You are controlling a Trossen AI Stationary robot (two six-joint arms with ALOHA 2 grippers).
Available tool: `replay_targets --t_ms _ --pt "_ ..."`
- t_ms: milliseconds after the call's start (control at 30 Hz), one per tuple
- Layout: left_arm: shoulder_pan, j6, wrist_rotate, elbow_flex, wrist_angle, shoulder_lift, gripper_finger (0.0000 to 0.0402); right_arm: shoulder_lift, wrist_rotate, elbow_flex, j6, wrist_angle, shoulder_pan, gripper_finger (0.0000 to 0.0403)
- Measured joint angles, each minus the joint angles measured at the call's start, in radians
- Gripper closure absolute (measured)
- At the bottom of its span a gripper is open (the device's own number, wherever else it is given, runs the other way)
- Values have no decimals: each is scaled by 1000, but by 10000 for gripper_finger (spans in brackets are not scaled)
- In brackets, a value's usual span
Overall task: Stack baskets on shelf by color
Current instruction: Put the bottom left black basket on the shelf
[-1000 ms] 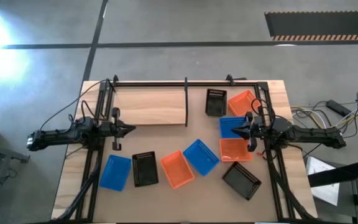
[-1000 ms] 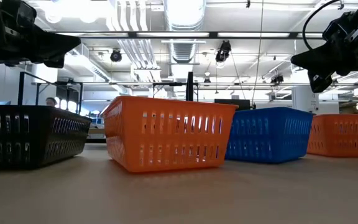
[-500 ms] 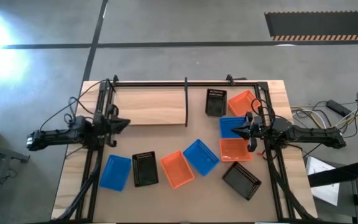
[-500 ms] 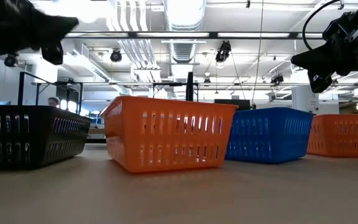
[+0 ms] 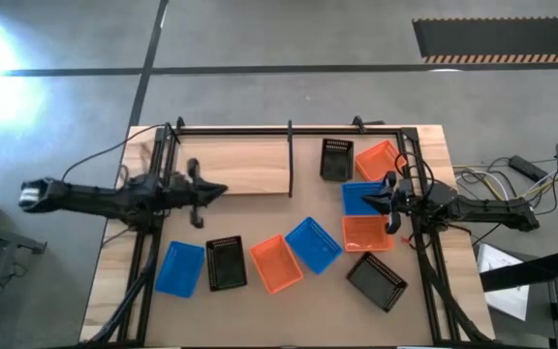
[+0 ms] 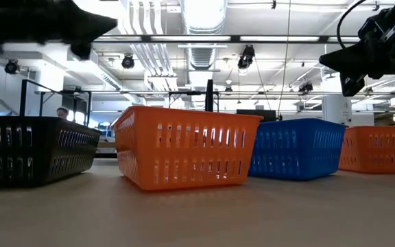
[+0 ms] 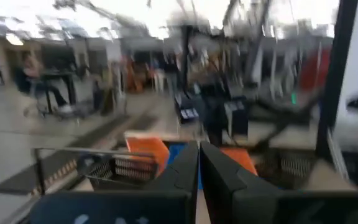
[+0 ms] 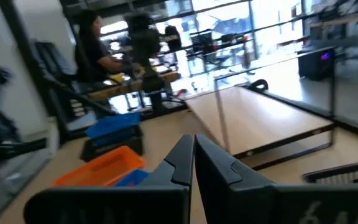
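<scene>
In the high view, nine baskets are scattered over the table. Along the near side lie a blue one [image 5: 180, 269], a black one [image 5: 226, 263], an orange one [image 5: 277, 264], a blue one [image 5: 314, 244], an orange one [image 5: 366, 233] and a black one [image 5: 376, 281]. Farther back on the right are a black one [image 5: 336, 160], an orange one [image 5: 378, 160] and a blue one [image 5: 359, 197]. The pale wooden shelf [image 5: 232, 165] holds nothing. My left gripper [image 5: 221, 191], shut [image 7: 197, 169], hovers over the shelf's near edge. My right gripper [image 5: 368, 202], shut [image 8: 193, 163], hovers above the far blue basket.
Black metal rods [image 5: 290, 160] frame the shelf and the table's sides. In the low view the black [image 6: 33, 147], orange [image 6: 184, 154] and blue [image 6: 293, 147] baskets stand in a row, with both arms high above them. A person [image 8: 95, 37] stands in the room beyond the table.
My left arm first drew back a little toward the far edge. It then reached out toward the table's right, and its shut gripper now hangs over the shelf's near edge. The right arm and the baskets have kept still.
</scene>
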Motion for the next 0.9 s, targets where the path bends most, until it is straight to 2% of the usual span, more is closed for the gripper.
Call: replay_targets --t_ms 100,167,267,333,467,600,767,900 --pt "-66 24 -82 177 -207 176 402 3 59 0 -10 -1 0 394" --pt "-121 4 -179 302 -430 289 402 3 82 0 -15 2 0 394" --pt "-220 -103 -310 510 -724 444 402 3 84 0 -29 1 0 394" --pt "-287 -198 -350 640 -920 544 402 8 84 0 -32 0 0 394" --pt "-419 -402 -355 881 -1191 723 402 13 92 0 -43 2 0 394" --pt "-534 -568 -347 1071 -1360 864 402 18 101 0 -43 0 0 394" --pt "-624 -746 -287 1211 -1470 991 398 18 101 0 -43 0 0 394" --pt "-660 -888 -224 1252 -1523 1055 369 18 101 0 -43 -4 0 394"
